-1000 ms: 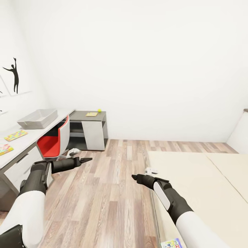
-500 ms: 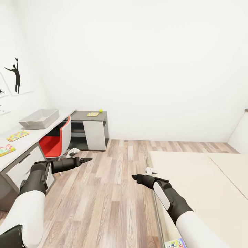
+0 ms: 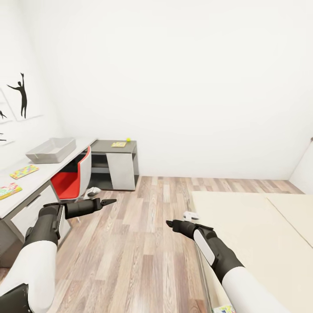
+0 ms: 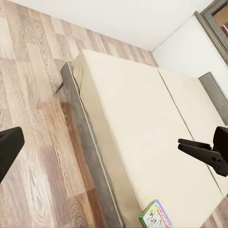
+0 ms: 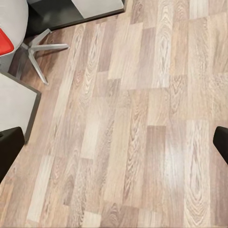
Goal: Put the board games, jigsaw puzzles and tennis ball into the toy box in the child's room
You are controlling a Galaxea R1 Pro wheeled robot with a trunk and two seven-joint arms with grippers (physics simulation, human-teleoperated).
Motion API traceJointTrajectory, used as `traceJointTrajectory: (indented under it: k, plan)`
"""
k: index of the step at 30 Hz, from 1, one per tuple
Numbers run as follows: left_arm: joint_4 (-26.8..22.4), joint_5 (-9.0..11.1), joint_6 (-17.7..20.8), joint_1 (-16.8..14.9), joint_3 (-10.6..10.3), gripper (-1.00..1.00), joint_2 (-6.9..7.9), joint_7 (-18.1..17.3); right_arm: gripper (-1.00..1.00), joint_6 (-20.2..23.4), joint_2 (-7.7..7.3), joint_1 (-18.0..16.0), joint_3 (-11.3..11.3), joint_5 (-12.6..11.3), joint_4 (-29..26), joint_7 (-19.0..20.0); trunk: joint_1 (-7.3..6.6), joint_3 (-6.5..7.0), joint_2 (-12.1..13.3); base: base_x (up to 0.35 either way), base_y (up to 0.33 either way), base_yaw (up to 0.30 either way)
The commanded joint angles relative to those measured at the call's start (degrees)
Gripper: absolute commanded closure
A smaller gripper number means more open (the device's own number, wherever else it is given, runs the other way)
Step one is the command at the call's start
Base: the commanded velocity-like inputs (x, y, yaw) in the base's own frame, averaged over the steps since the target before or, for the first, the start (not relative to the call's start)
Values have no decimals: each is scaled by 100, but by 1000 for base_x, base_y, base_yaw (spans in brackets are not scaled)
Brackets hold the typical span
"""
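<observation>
The grey toy box (image 3: 51,150) sits on the long white table (image 3: 41,176) at the left. Two flat colourful toys (image 3: 24,171) (image 3: 8,190) lie nearer on that table; I cannot tell puzzle from game. On the dark side desk (image 3: 114,150) rest a yellow flat toy (image 3: 118,144) and the tennis ball (image 3: 128,139). One board game (image 4: 156,216) lies at the bed's near edge, its corner at the frame bottom (image 3: 224,309). My left gripper (image 3: 108,201) (image 4: 109,149) and right gripper (image 3: 169,224) (image 5: 114,142) hang open over the floor, holding nothing.
A red and white swivel chair (image 3: 69,182) stands at the table. The beige bed (image 3: 252,226) takes up the right side. Wood floor (image 3: 143,226) lies open between the bed and the desks. White walls close the room behind.
The whole picture has shifted slightly, so the camera has moved: the table slid right and the bed's board game sank toward the bottom edge. Both arms keep the same pose.
</observation>
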Motion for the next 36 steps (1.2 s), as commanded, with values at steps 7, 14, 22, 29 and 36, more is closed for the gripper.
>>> traceJointTrajectory:
  k: [7,14,22,29,36]
  plan:
    - [-5,-56,44,-8,22,-100,-3,-49,-100,26,0,-5,-1,-5,-5,6,5,-13,-13,69,142,0]
    - [-5,-56,44,-8,22,-100,-3,-53,-100,28,-2,-5,-1,-5,-5,6,5,-13,-13,23,43,0]
    - [-5,-56,44,-8,22,-100,-3,-54,-100,23,1,-5,-1,-5,-5,6,5,-13,-13,4,3,0]
    - [-5,-56,44,-8,22,-100,-3,-46,-100,25,2,-5,-1,-5,-5,6,5,-13,-13,21,6,0]
    - [-5,-56,44,-8,22,-100,-3,-41,-100,22,-1,-5,-1,-5,-5,6,5,-13,-13,2,1,0]
